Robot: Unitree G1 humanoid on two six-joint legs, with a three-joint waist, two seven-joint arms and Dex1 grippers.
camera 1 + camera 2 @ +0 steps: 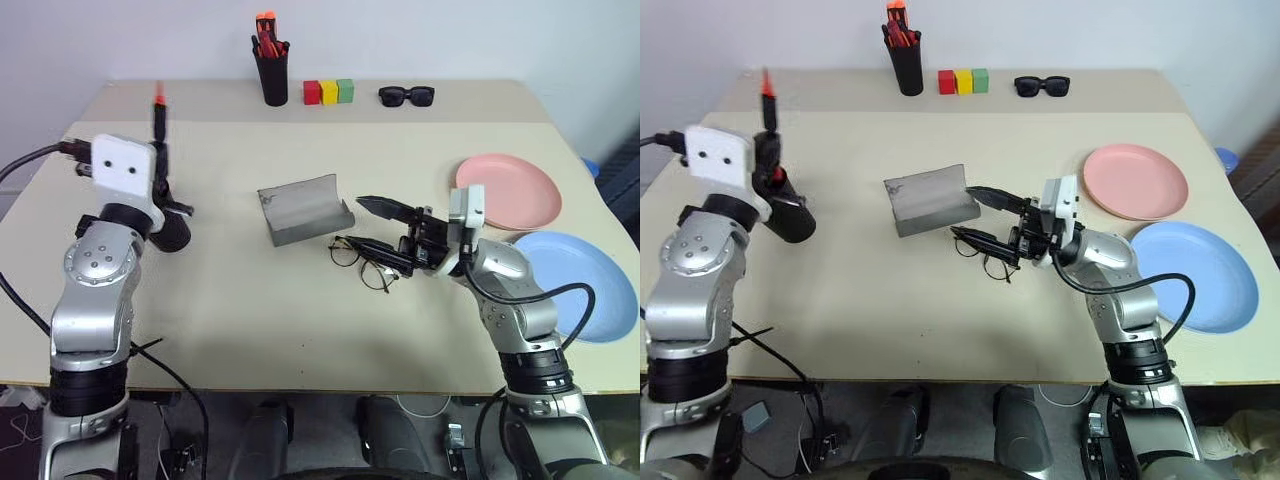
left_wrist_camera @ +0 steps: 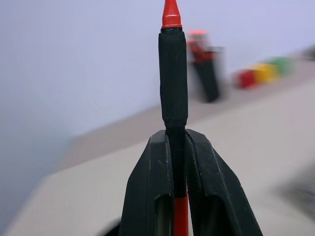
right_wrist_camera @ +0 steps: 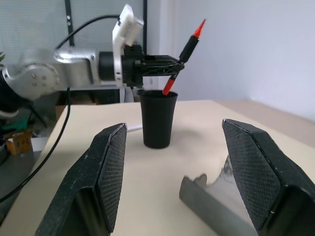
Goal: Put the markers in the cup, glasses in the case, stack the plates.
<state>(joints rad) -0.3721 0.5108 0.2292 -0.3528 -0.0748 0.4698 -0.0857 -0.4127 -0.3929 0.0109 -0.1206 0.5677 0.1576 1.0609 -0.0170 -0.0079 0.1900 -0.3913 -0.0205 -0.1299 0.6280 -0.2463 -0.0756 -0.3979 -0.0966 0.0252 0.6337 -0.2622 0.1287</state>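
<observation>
Above the black cup (image 3: 157, 119), at the bench's (image 1: 230, 320) left side, the left gripper (image 2: 177, 162) has its jaws clamped on the dark marker (image 2: 173, 78), red tip up, its lower end over the cup's mouth. Near the bench's middle lies the open grey case (image 1: 303, 208), and just in front of it the wire-rimmed glasses (image 1: 362, 262) rest on the bench. The right gripper (image 1: 385, 232) hovers over them with jaws apart, one finger toward the far side and one toward the near side, level with each other. Off to the right sit the pink plate (image 1: 515, 188) and the blue plate (image 1: 590, 285), side by side, unstacked. Along the far edge stand a narrower cup of orange-red markers (image 1: 271, 70), three coloured blocks (image 1: 329, 92) and dark sunglasses (image 1: 406, 96), well clear of both arms.
</observation>
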